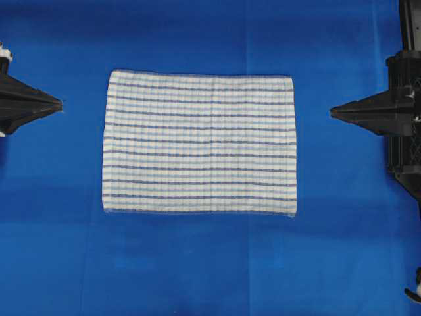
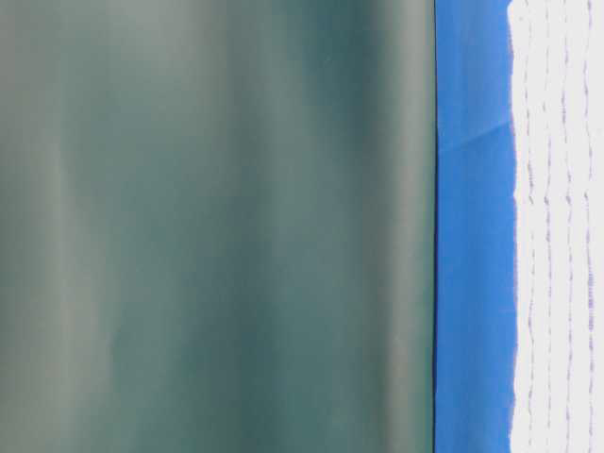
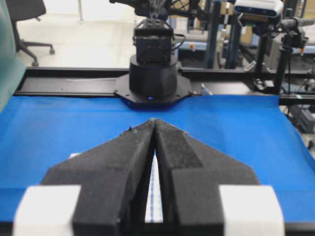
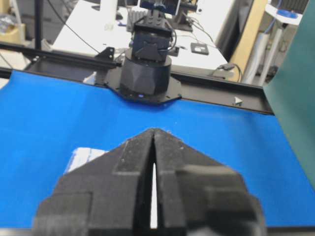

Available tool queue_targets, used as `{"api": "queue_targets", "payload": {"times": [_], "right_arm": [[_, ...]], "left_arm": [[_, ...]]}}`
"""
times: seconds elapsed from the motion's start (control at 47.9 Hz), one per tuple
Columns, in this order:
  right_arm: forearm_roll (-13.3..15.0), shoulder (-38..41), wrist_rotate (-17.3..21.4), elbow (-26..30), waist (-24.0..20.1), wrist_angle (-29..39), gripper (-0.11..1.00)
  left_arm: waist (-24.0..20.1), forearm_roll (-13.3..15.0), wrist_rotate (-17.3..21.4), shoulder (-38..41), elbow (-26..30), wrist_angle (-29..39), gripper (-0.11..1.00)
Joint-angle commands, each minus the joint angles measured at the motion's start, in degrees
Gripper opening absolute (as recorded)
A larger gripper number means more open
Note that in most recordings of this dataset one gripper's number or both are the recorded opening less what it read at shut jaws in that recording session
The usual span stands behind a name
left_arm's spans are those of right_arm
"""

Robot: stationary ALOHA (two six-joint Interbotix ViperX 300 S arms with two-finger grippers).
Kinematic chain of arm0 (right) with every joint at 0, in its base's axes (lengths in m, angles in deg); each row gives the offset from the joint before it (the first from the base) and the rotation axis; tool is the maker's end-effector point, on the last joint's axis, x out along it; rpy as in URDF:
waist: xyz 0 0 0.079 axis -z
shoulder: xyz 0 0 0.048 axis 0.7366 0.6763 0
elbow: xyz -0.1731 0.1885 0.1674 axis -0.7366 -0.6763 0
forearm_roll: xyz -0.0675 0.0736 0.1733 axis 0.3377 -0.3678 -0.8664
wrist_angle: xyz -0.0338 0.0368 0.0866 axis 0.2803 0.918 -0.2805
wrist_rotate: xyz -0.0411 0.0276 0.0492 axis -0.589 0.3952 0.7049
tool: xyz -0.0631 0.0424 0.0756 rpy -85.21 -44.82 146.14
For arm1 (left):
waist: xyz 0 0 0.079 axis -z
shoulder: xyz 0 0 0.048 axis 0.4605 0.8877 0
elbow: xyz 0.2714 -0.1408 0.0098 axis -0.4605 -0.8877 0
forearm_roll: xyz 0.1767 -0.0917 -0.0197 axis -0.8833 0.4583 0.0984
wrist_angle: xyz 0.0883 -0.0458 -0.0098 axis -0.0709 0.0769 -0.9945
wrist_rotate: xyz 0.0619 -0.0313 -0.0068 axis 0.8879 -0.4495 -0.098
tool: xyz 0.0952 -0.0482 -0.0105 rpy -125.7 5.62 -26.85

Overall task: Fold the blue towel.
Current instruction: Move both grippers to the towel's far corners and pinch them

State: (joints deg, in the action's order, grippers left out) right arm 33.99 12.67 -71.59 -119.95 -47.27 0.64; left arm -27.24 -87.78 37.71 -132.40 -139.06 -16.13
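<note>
- Left wrist view: the left hand [image 3: 155,123] is right up close, and its two black fingers [image 3: 118,167] are pressed together at the tips with nothing between them.
- Just past those fingers, a thin bit of the blue towel [image 3: 153,206] peeks through the gap. So the towel lies straight ahead of this hand.
- Right wrist view: the right hand [image 4: 153,132] looks the same. Its fingers [image 4: 197,182] are together and hold nothing. A corner of the towel [image 4: 84,156] shows beside them, a bit off to one side.
- Farther back in both wrist views stands the black base of the other arm [image 3: 152,81], at the far edge of the tabletop [image 3: 236,128].
- Overhead view: the blue towel [image 1: 200,143] lies flat and open in the middle of the blue tabletop [image 1: 210,270]. Its long way runs from one hand to the other.
- The left hand [image 1: 60,103] points at one short edge and the right hand [image 1: 332,112] at the other. Neither touches the towel. Both sit level with the towel's top part.
- The right hand looks a little nearer to its edge than the left hand, but only by a bit.
- I think the fold has not begun. Each hand must open first, then reach a near corner.
</note>
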Motion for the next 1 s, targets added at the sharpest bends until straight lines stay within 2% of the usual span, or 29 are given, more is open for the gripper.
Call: {"api": "queue_targets", "payload": {"times": [0.0, 0.146, 0.313, 0.542, 0.647, 0.751, 0.897, 0.939, 0.98], "right_arm": [[-0.1, 0.7, 0.4, 2.1, 1.2, -0.2, 0.01], [-1.4, 2.7, 0.5, 3.3, 5.8, 2.9, 0.01], [-3.2, 5.9, 0.6, 3.0, 9.9, 4.1, 0.01], [-6.9, 13.0, 1.1, 2.5, 15.2, 4.1, 0.01], [-7.6, 17.0, 1.1, 2.5, 17.0, 3.9, 0.10], [-8.7, 20.1, 1.1, 2.3, 18.5, 2.9, 0.33], [-10.1, 25.4, 1.1, 1.2, 20.6, 0.0, 0.66], [-10.5, 27.0, 1.1, 0.8, 21.1, -1.1, 0.71], [-10.9, 28.7, 1.1, 0.4, 21.4, -2.3, 0.73]], "left_arm": [[-0.2, 2.0, -0.3, 0.4, 1.1, 0.5, 0.02], [-1.2, 2.0, -0.3, 0.9, 1.1, 0.4, 0.02], [-6.1, 2.0, -0.2, 3.1, 0.6, 1.3, 0.02], [-12.1, 2.0, -0.3, 10.5, 0.5, 1.6, 0.02], [-14.3, 2.0, -0.3, 14.2, 0.4, 1.6, 0.05], [-16.6, 2.1, -0.4, 18.1, 0.3, 1.5, 0.27], [-20.0, 2.1, -0.4, 25.1, 0.2, 0.6, 0.69], [-21.0, 2.1, -0.4, 27.1, 0.2, -0.1, 0.76], [-21.9, 2.1, -0.4, 29.7, 0.1, -1.4, 0.76]]}}
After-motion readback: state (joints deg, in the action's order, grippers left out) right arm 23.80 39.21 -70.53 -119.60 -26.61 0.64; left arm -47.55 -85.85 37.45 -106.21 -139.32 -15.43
